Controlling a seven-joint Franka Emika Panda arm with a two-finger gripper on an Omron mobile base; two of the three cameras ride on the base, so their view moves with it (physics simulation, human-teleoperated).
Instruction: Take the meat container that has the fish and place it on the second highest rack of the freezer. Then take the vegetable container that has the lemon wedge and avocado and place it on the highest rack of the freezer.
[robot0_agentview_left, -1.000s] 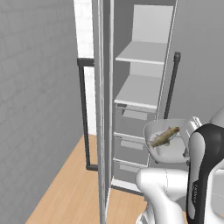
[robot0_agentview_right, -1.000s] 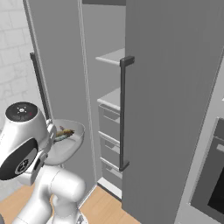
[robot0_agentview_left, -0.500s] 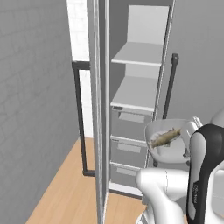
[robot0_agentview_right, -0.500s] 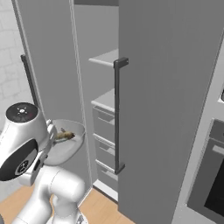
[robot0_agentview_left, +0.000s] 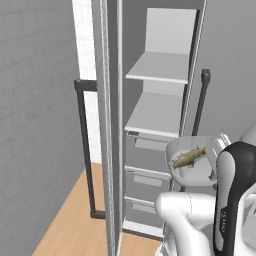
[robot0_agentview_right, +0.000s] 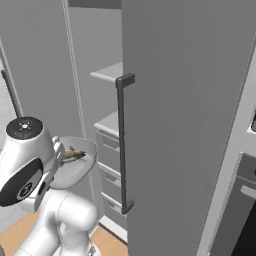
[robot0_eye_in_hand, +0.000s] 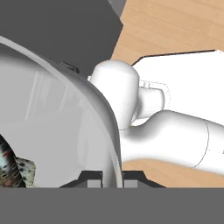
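The gripper (robot0_eye_in_hand: 110, 177) is grasping the rim of the meat container (robot0_agentview_left: 196, 160) holding the fish (robot0_agentview_left: 188, 158), hovering just right of and below the freezer's (robot0_agentview_left: 150, 120) second highest rack (robot0_agentview_left: 156, 115).

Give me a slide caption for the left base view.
Claw holding the fish in its container beside the open freezer, shelves bare.

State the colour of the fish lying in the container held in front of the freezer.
Brownish-olive, with a mottled, speckled look; the fish shows best in the left base view.
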